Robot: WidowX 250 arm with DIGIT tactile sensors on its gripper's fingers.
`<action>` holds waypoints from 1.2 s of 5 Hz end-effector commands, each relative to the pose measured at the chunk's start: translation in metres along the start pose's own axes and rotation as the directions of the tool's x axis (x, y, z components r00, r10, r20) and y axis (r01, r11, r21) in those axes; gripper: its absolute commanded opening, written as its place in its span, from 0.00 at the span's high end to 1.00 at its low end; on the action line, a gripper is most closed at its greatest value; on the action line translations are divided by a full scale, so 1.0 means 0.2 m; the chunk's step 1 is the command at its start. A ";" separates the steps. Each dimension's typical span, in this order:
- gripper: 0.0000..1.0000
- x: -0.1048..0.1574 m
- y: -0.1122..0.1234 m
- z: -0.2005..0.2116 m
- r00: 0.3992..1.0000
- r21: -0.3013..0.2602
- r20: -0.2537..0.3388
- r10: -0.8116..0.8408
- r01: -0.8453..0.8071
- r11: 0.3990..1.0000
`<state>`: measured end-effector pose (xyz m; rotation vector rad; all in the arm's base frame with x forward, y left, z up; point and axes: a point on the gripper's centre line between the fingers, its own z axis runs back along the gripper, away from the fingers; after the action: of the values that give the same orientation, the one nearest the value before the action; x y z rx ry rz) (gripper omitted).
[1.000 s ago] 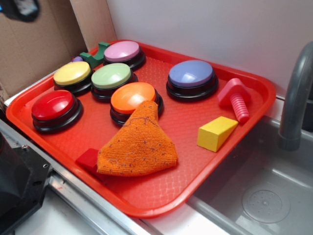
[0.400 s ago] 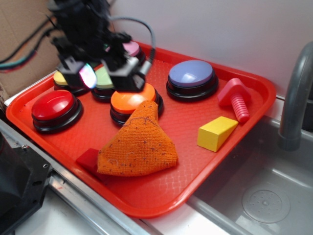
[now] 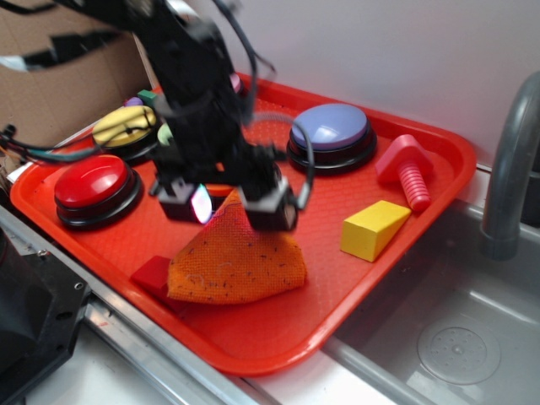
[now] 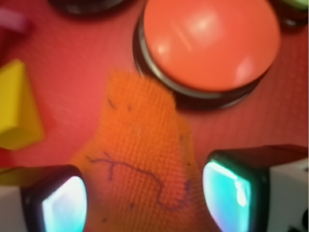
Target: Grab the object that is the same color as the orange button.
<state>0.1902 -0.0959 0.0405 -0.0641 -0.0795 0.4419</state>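
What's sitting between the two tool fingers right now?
The orange cloth: in the wrist view its narrow upper part lies in the gap of the open tool, just below the orange button. Nothing else is there.

Black jointed robot arm with thin black cables looping off it; its black, blocky two-fingered gripper ends in white-edged fingertips with glowing pale teal pads.

Even, bright light; the arm is motion-blurred, the wrist view soft, with glare on the orange button.
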 end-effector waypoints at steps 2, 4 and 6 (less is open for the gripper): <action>1.00 0.03 -0.06 -0.06 0.998 -0.027 0.065 -0.004 0.006 1.000; 1.00 0.11 -0.09 0.26 0.942 0.015 0.015 -0.336 0.336 0.942; 1.00 0.12 -0.10 0.66 0.822 -0.082 -0.033 -0.568 0.564 0.822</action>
<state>0.1999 -0.0976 0.1603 -0.0935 -0.0015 -0.1630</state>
